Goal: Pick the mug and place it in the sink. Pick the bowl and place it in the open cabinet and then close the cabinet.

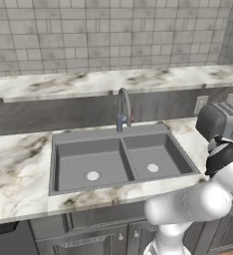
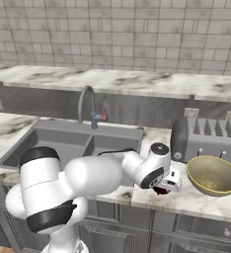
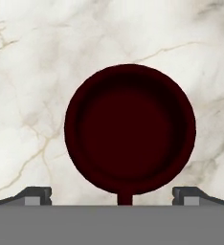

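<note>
The step in hand is the 1st one, picking the mug [image 3: 129,129]; in the hand view it sits upright in the middle of the frame, seen straight down its dark mouth, on the marble counter [image 3: 47,57], with its small handle stub pointing to the bottom edge; the gripper [image 3: 112,195] hangs directly above it, its 2 fingertips [image 3: 35,195] spread wide at the lower left and lower right, jaws open and holding nothing; in the right base view the hand is at centre right, just above a sliver of dark red at the counter's front edge, between the sink [image 2: 63,141] at left and the bowl [image 2: 213,175] at right; the bowl rests on the counter just in front of the toaster [image 2: 206,136]; the sink's 2 basins lie bare in the middle of the left base view; the cabinet is not something I can place from here; my judgement is that the next move calls for a straight descent until the fingers flank the mug's wall, then a closing squeeze, then a lift and a carry leftward to a basin
</note>
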Robot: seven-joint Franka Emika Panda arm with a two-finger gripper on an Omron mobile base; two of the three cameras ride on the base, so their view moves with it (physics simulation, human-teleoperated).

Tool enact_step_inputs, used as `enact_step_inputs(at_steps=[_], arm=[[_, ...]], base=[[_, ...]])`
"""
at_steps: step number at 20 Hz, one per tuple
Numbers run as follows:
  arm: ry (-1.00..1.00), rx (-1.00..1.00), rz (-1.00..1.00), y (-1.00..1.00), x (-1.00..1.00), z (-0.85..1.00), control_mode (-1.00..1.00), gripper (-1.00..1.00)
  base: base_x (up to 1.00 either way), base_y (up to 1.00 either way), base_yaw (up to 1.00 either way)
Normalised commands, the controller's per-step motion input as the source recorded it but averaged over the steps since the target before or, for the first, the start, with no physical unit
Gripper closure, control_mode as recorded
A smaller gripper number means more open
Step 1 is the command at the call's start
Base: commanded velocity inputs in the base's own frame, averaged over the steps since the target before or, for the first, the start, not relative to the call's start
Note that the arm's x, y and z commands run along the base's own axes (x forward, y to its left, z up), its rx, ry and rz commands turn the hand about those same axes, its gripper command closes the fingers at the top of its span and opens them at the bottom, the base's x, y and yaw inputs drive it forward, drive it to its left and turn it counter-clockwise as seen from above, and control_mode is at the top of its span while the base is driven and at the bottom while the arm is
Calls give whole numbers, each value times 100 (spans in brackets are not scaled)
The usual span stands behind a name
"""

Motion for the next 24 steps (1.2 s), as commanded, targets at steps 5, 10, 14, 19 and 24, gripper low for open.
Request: enact_step_inputs(at_steps=[5, 10, 14, 19, 24], arm=[[-1, 0, 0, -18, 3, -2, -100, -100], [0, 0, 0, -7, 6, -5, -100, -100], [0, 0, 0, -4, 0, -7, -100, -100], [0, 0, 0, 0, 0, -7, -100, -100], [0, 0, 0, -1, 0, -10, -100, -100]], base=[[0, 0, 0], [0, 0, 0], [0, 0, 0], [0, 0, 0], [0, 0, 0]])
